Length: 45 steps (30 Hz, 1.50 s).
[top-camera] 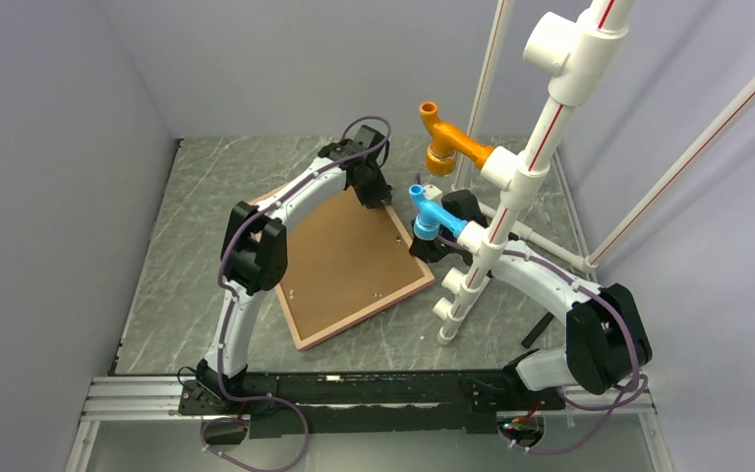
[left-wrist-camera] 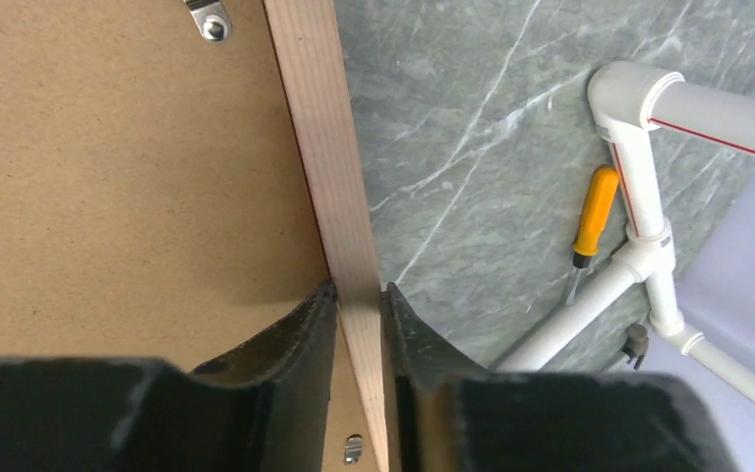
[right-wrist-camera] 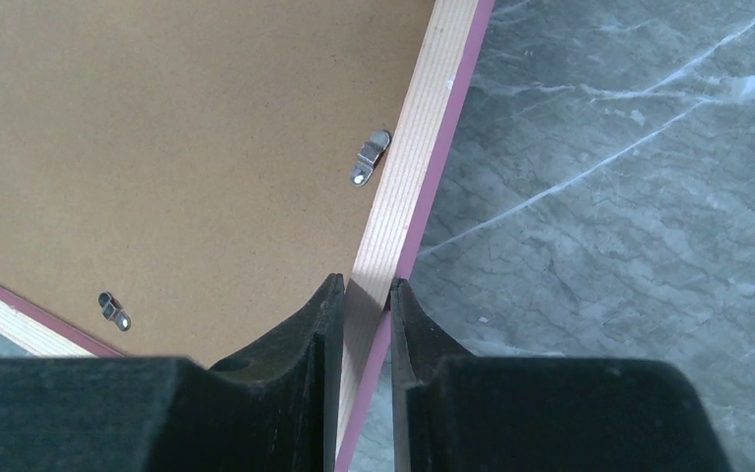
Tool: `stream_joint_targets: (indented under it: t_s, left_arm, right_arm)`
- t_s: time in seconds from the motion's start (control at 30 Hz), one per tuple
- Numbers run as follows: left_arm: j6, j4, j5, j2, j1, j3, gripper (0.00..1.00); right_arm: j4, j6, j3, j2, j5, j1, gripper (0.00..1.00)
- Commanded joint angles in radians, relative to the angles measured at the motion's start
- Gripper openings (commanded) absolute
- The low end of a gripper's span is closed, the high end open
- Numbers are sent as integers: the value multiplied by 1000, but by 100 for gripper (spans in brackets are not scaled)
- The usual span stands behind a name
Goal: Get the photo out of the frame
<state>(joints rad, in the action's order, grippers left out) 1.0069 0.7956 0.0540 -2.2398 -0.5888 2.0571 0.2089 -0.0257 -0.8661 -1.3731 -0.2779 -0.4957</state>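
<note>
Overhead, the frame (top-camera: 366,315) lay back-up, its backing board (top-camera: 349,261) hiding the photo from me; the left gripper (top-camera: 381,200) and right gripper (top-camera: 421,239) both met its right rail. Left wrist: jaws closed on that rail, board to their left. Right wrist: jaws clamped likewise, a clip (right-wrist-camera: 369,157) just ahead. Any lift wanted both arms moving evenly, lest the thin frame twist.

A: Lying back-up on the marbled table (top-camera: 187,275), pink-edged frame (top-camera: 366,315)?
B: Yes, brown backing board (top-camera: 344,261) uppermost. At far corner, left gripper (top-camera: 378,203); at right edge, right gripper (top-camera: 421,242), by blue fitting (top-camera: 433,212).
</note>
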Motion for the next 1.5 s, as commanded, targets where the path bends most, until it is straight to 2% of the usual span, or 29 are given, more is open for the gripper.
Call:
stream_joint_targets:
  t_s: [0.0, 0.07, 0.1, 0.4, 0.43, 0.53, 0.6, 0.73, 0.8, 1.0, 1.13, 1.23, 1.33, 1.4, 1.47]
  left_arm:
    - [-43, -5, -51, 11, -19, 8, 20]
    - [-57, 0, -51, 15, -19, 12, 3]
    - [-62, 6, -65, 16, -19, 16, 0]
    - [-64, -51, -116, 103, -19, -63, 0]
    - [-65, -46, -122, 105, -18, -62, 0]
    - [-64, -40, -127, 113, -18, -70, 0]
    - [-64, -47, -121, 117, -19, -81, 0]
    - [-58, -59, -115, 133, -19, -104, 0]
    - [-59, -56, -116, 146, -17, -108, 0]
    - [-66, -46, -111, 161, -17, -94, 0]
    - [-78, -34, -104, 170, -17, -90, 0]
    - [-95, -38, -89, 181, -12, -101, 0]
    - [-113, -52, -56, 184, -9, -105, 0]
    - [-128, -53, -32, 190, -9, -105, 0]
    - [-141, -56, -23, 202, -8, -113, 0]
  right_arm:
    - [-118, -26, -19, 74, -64, -21, 0]
    - [-125, -18, -9, 82, -57, -21, 0]
    - [-134, -12, -2, 85, -52, -20, 0]
    - [-193, 87, 54, 88, -41, 11, 0]
    - [-199, 110, 59, 87, -55, 25, 4]
    - [-224, 163, 74, 82, -115, 70, 31]
    - [-229, 200, 70, 74, -137, 92, 45]
    - [-214, 262, 46, 32, -221, 143, 66]
    - [-175, 302, 28, -5, -272, 173, 72]
    - [-134, 362, -51, -219, -504, 211, 77]
    - [-280, 464, -26, -285, -589, 210, 78]
    - [-290, 483, -67, -348, -664, 207, 76]
    - [-334, 521, -88, -391, -766, 204, 68]
    - [-373, 556, -95, -411, -809, 205, 53]
    - [-446, 608, -90, -420, -842, 203, 48]
